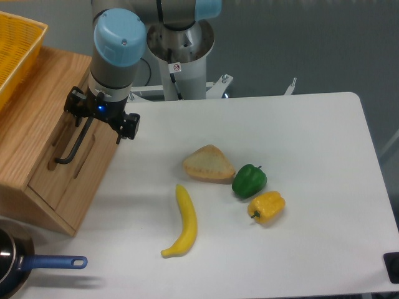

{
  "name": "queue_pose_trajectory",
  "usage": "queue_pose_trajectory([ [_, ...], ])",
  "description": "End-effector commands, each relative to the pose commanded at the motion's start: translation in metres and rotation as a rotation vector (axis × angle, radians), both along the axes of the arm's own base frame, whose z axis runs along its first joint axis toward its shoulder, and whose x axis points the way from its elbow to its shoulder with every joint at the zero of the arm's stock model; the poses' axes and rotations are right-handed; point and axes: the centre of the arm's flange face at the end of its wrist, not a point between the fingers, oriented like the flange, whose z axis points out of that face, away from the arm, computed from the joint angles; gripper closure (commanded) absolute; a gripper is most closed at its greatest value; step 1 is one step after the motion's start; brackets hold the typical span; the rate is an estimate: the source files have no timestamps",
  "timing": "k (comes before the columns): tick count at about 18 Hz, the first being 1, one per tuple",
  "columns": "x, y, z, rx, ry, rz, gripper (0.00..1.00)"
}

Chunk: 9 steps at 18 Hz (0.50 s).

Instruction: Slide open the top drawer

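Observation:
The top drawer [48,171] is the upper light-oak strip on the front of the small wooden cabinet [37,124] at the left. Its black bar handle [73,149] runs along the front. My gripper [88,124] is at the far end of this handle, right against the drawer front. The fingers are open, not closed on the bar. The drawer front looks about level with the panel below it.
A yellow basket [15,50] sits on the cabinet top. On the white table lie a banana [185,221], a piece of bread [207,164], a green pepper [249,180] and a yellow pepper [267,207]. A blue-handled pan [25,265] is at the front left.

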Motion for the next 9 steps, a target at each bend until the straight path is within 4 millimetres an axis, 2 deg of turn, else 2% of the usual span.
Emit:
queue_pose_trajectory([
  [9, -0.0009, 0.001, -0.0041, -0.008, -0.003, 0.001, 0.0],
])
